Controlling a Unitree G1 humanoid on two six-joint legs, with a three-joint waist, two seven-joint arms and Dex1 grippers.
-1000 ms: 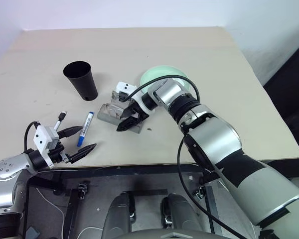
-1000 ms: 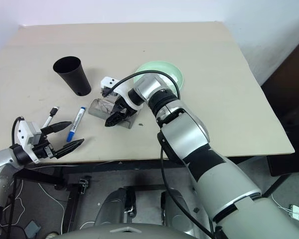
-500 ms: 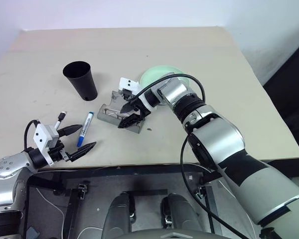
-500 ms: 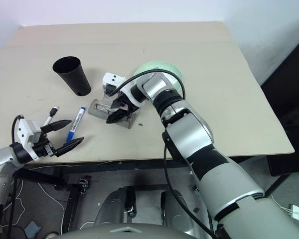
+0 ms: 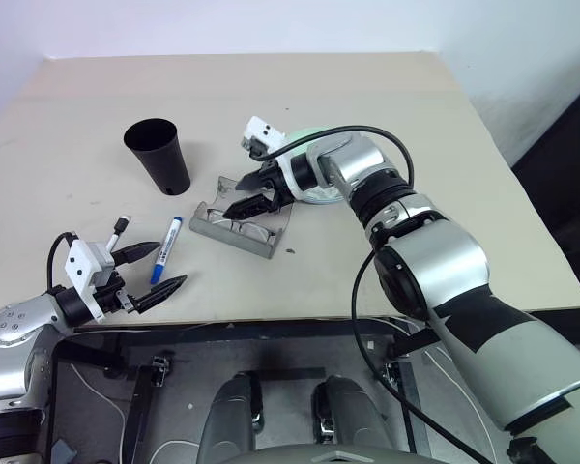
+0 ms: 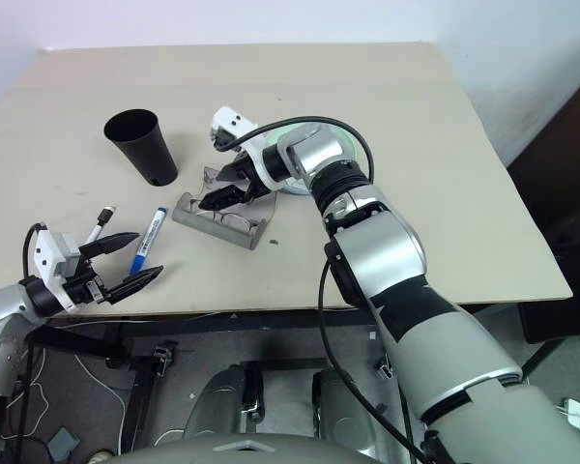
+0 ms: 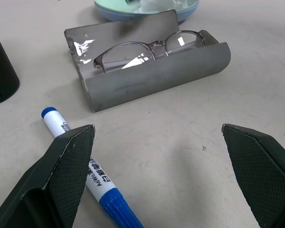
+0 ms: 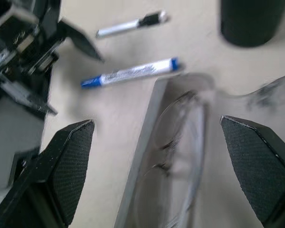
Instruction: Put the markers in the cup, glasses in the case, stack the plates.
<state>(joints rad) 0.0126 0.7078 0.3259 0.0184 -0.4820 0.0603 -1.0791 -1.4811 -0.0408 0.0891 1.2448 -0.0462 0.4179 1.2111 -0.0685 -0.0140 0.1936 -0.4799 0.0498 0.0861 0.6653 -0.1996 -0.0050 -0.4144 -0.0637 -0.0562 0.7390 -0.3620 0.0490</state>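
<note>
Grey case (image 5: 234, 229) holds the glasses (image 7: 147, 47); the right claw (image 5: 254, 192), released, hovers at its twelve o'clock. Next, the lid needs closing; the left claw (image 5: 153, 275), released, waits near the blue marker (image 5: 164, 249).

A broad, pale beige rectangular desk (image 5: 387, 106) with a smooth matte top runs back to a plain white wall (image 5: 271, 24). Near its front edge lies a slim white pen with a black cap (image 5: 117, 232) (much thinner than anything beside it), and a tiny dark speck (image 5: 290, 252) sits mid-desk.
</note>
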